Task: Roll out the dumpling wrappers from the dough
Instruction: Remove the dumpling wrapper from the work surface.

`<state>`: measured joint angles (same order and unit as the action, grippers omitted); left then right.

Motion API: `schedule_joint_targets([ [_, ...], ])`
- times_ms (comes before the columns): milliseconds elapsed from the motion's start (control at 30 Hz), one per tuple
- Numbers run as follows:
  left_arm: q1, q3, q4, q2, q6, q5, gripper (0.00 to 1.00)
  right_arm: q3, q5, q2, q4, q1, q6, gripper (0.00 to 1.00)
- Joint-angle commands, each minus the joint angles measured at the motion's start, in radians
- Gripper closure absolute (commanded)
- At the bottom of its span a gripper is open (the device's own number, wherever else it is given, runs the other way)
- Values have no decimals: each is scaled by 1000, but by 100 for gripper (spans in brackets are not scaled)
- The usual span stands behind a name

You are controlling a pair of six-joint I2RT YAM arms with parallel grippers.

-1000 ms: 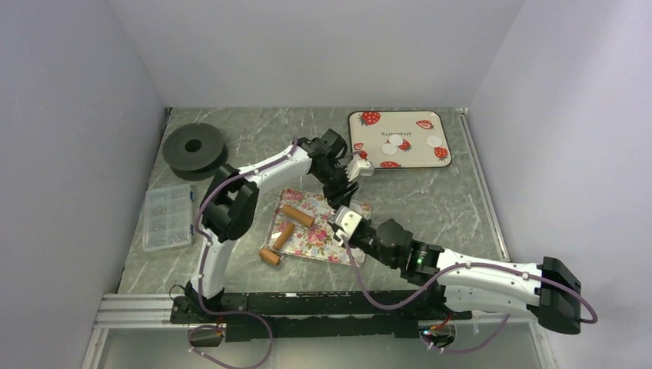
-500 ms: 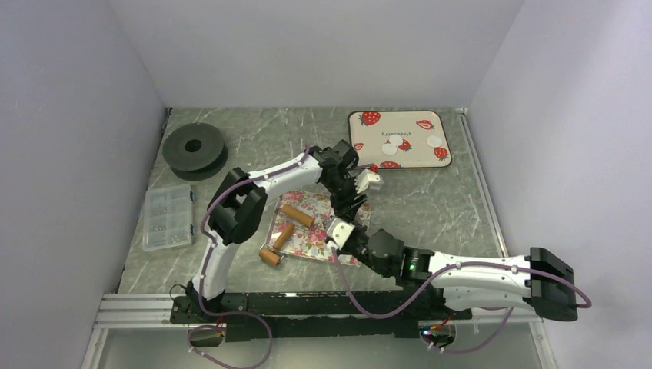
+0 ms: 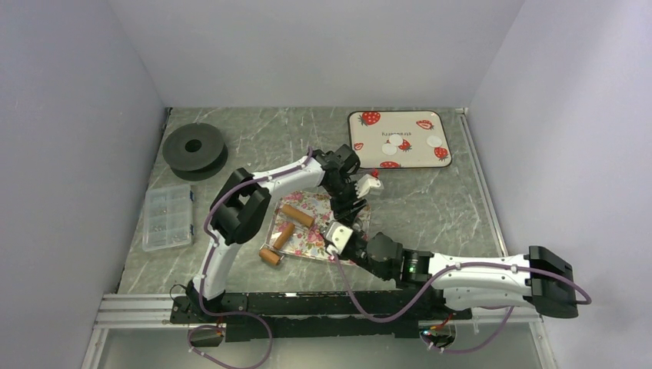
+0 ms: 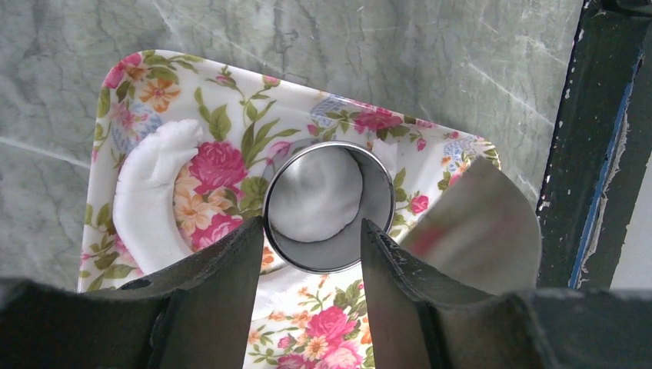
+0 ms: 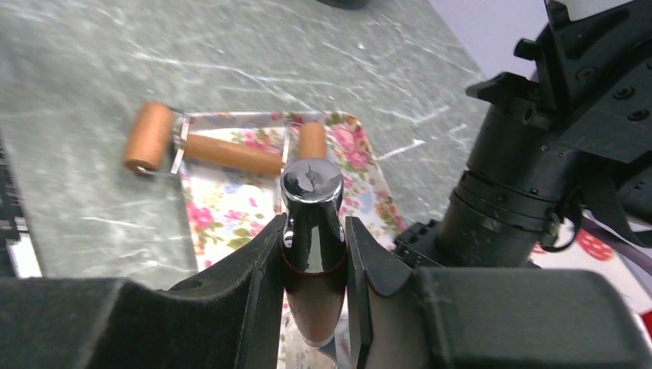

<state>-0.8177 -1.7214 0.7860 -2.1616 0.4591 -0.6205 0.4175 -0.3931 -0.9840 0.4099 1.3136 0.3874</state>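
**Wrappers Laid Out on Strawberry Tray**

The dumpling wrappers (image 3: 396, 143) are laid flat, faces up, on the strawberry tray (image 3: 415, 157) near the far right corner of the table (image 3: 254, 134). Being round, they show no long axis. On the floral tray (image 4: 231, 92) at mid-table, the ring cutter (image 4: 327, 264) sits below the part-open left gripper (image 4: 311, 231), with dough (image 4: 150, 200) seen through and beside it. A chrome-capped brown handle (image 5: 311, 192) is squeezed by the right gripper (image 5: 311, 231).

The ring cutter (image 4: 323, 254) is gleaming like polished metal; the dough (image 4: 150, 192) is looking matt; the tool handle (image 5: 311, 304) is shining glossy brown.
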Motion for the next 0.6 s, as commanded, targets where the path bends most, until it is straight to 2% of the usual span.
schedule_joint_targets([
  [0, -11, 4, -14, 4, 18, -8, 46, -13, 113, 81, 19, 6, -133, 100],
  [233, -13, -7, -2, 6, 24, 2, 47, 12, 34, 153, -19, 7, -117, 100],
  [433, -14, 0, -8, 35, 43, 37, 47, 91, -83, 115, -140, 13, -11, 100],
  [567, -15, -4, -6, 23, 47, 54, 53, 102, -132, 85, -158, 27, 9, 100],
])
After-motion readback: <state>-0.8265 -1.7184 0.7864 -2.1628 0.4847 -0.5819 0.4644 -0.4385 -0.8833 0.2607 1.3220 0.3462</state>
